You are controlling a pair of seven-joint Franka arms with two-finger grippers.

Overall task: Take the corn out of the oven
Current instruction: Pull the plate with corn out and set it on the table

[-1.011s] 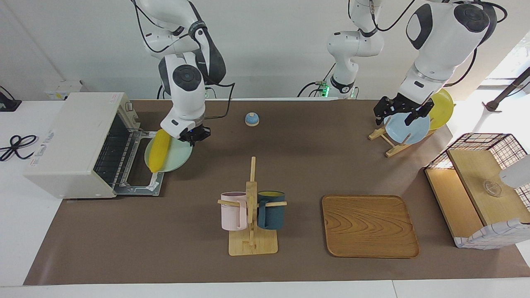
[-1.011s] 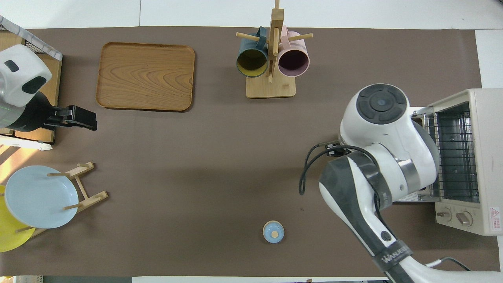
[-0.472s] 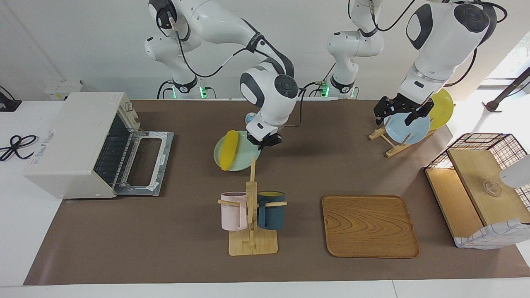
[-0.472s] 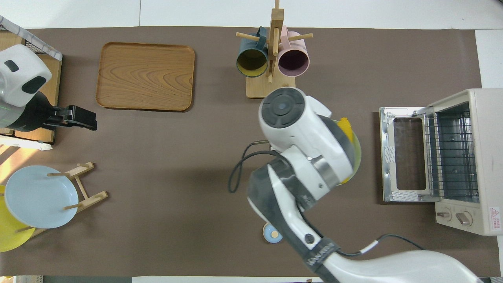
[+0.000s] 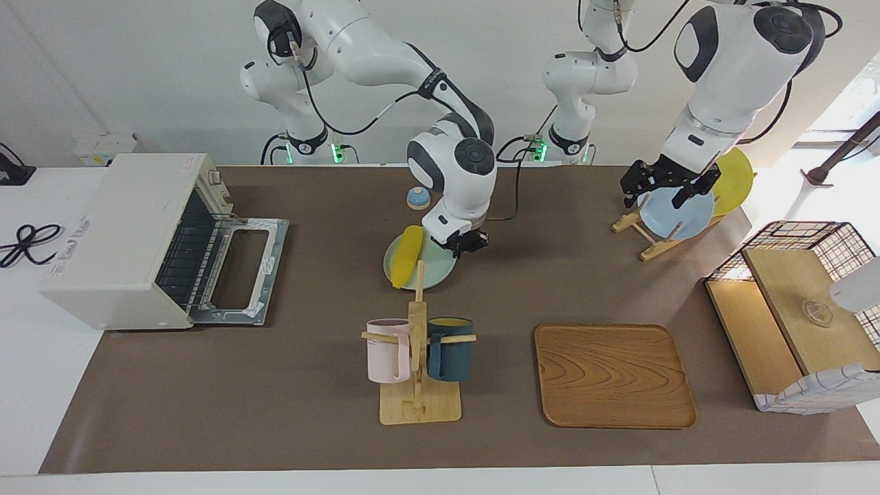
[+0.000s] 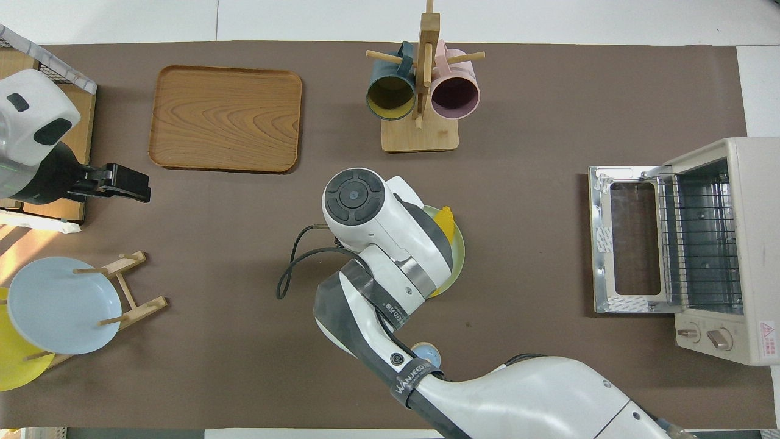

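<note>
Right claw (image 5: pixel 462 242) is clamped on the rim of a pale green plate (image 5: pixel 433 271), carrying it over the middle of the desk (image 5: pixel 206 385). The corn (image 5: pixel 407 257), a smooth bright-yellow tapered cob, lies on that plate just beside the claw, well away from the open oven (image 5: pixel 137 240). Left claw (image 5: pixel 660 189) hangs open high over the desk between the plate rack and the wooden tray, waiting.
</note>
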